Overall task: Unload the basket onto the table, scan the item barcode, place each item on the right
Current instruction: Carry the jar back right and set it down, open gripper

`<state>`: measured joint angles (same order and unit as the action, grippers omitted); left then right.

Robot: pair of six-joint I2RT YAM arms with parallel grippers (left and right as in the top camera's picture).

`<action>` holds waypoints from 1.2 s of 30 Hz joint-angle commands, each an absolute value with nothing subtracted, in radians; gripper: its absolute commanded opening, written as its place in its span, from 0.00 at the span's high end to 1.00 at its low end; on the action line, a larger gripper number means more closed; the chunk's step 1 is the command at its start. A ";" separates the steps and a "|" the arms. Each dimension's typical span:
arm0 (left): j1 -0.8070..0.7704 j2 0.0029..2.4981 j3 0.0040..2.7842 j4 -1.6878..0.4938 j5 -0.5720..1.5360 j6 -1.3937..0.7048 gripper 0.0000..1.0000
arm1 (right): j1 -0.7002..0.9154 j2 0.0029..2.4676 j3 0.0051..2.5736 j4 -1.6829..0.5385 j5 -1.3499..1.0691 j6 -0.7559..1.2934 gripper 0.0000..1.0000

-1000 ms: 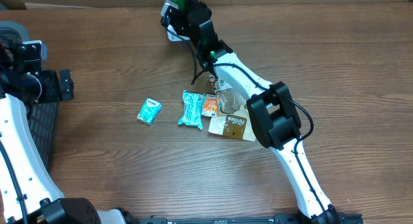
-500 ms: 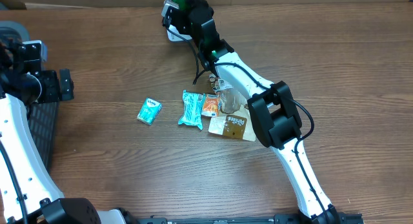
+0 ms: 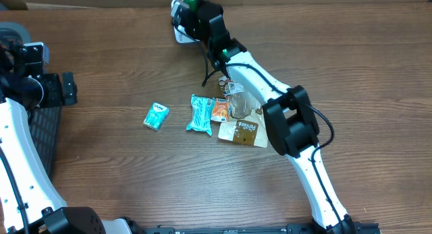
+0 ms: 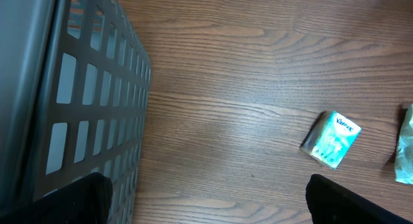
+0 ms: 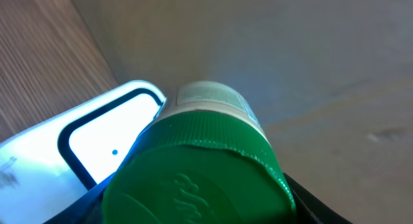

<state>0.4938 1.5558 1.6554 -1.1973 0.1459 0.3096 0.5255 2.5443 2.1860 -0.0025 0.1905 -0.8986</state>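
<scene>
The right end effector (image 3: 197, 15) clamps the green-capped bottle (image 5: 200, 166) at the far edge of the bench (image 3: 337, 72), just beside the white scanner (image 5: 106, 143); I would carry it to the right and set it down on the table

Bare brown wooden tabletop (image 3: 108, 52) far left and near right. Middle's cluttered: small teal tissue pack (image 3: 156, 117), crinkly teal packet (image 3: 200, 114), orange sachet (image 3: 220, 110), brown pouch (image 3: 239, 131). Dark grey slatted basket (image 4: 97, 88) blocks the left edge.
</scene>
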 commanded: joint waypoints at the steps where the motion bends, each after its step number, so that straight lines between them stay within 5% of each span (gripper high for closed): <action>1: 0.504 1.551 1.656 -1.197 0.157 0.299 0.00 | 0.530 2.313 2.212 -0.062 0.201 -0.710 0.71; 8: 0.504 1.551 1.656 -1.197 0.157 0.299 0.00 | 0.516 2.012 2.212 -0.632 0.085 -0.299 0.70; 18: 0.504 1.551 1.656 -1.197 0.157 0.299 0.01 | 0.373 1.868 2.195 -1.431 -0.002 -0.155 0.67; 26: 0.504 1.551 1.656 -1.197 0.157 0.299 0.00 | 0.195 1.869 1.978 -1.468 -0.068 -0.078 0.67; 36: 0.504 1.551 1.656 -1.197 0.157 0.299 0.00 | 0.057 1.871 1.553 -1.204 -0.091 -0.078 0.66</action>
<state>0.4938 1.5562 1.6554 -1.1976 0.1459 0.3096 0.0803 1.8835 1.6295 -1.2564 -0.0708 -0.0853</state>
